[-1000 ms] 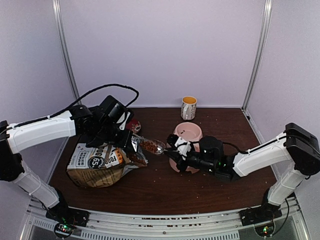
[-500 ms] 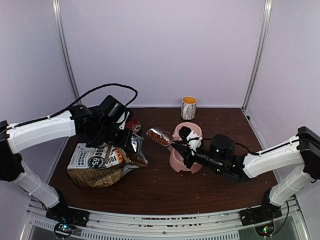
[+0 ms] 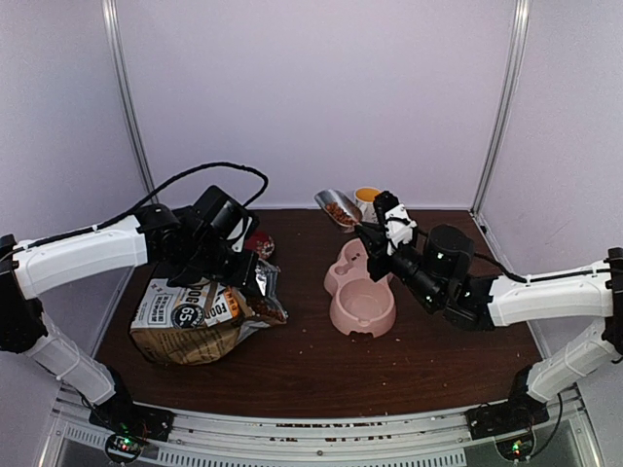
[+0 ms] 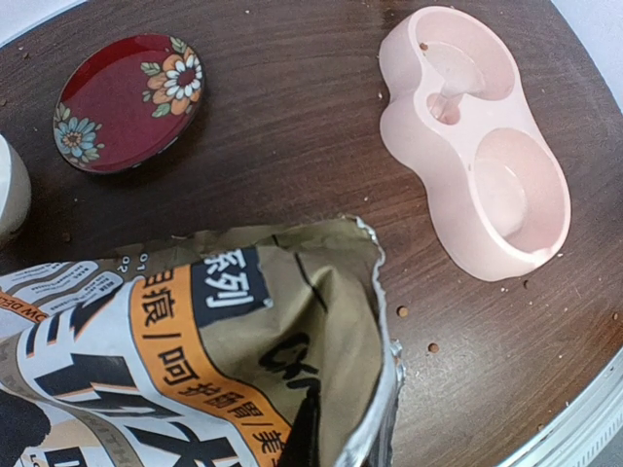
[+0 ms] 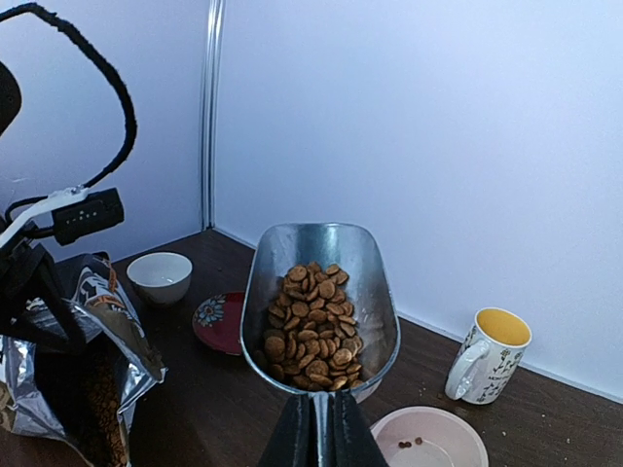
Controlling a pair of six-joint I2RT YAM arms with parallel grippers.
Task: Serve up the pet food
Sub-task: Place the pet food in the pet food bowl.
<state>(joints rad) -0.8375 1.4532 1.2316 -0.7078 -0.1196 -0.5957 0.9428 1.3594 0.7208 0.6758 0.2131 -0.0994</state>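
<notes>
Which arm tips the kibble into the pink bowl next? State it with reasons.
Right. The right gripper holds the metal scoop, loaded with kibble and raised near the pink bowl. The left gripper appears occupied holding the bag by its mouth, away from the bowl.

We note: red floral saucer [image 4: 128, 102] near white bowl [image 5: 161, 277], tabletop's [image 3: 311, 360] back left; mug [image 5: 492, 355], yellow inside, upright by back wall.

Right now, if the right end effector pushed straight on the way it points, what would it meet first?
Probably the back wall: beyond its scoop of pet food nothing else shows; the mug sits off to one side. Depth unclear.
</notes>
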